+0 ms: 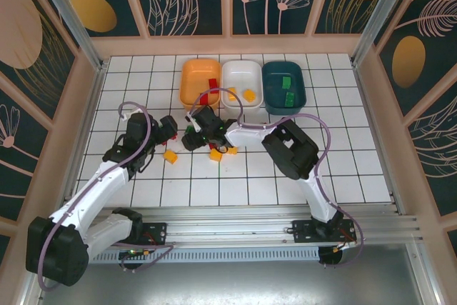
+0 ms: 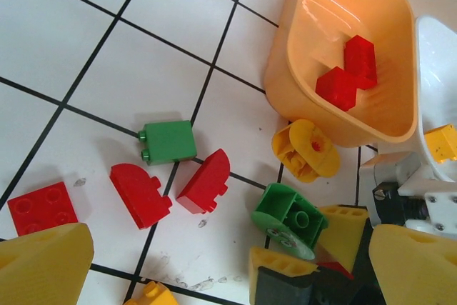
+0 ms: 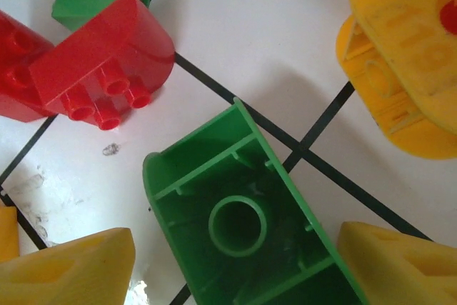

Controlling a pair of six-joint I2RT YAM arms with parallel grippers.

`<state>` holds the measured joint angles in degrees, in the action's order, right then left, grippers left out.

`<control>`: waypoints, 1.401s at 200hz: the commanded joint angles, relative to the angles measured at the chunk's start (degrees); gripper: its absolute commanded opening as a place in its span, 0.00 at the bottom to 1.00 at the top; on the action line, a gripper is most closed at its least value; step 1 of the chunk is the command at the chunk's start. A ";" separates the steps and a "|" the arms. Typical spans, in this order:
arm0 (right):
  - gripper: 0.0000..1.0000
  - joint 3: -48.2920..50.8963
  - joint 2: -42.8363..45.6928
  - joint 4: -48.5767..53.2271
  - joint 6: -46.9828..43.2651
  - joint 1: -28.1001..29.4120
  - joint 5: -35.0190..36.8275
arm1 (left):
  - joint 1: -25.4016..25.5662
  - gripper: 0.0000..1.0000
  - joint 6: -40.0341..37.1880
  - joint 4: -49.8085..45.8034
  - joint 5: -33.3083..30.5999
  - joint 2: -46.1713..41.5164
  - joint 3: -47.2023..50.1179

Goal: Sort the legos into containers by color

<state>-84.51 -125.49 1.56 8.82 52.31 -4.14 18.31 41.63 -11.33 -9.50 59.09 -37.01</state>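
Note:
A hollow green lego lies on its side on the tiles between the yellow fingertips of my right gripper. The right finger touches it and a gap shows at the left one, so the jaws are open. Around it lie two rounded red legos, a green block, a red square one and a yellow round piece. My left gripper hangs open just left of this cluster. The orange container holds red legos, the white one yellow, the teal one green.
The three containers stand side by side at the back of the tiled floor. A loose yellow lego sits near my left gripper, close beside my right gripper. Wooden walls ring the floor.

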 commanded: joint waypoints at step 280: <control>0.30 15.69 23.68 -4.99 7.26 -33.20 -0.85 | -0.38 0.98 2.41 8.38 8.09 -0.73 -0.82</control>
<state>-70.32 -99.29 -6.35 13.93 24.45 -6.33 18.31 42.39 -8.75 -5.50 59.29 -38.79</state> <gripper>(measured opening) 0.347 0.985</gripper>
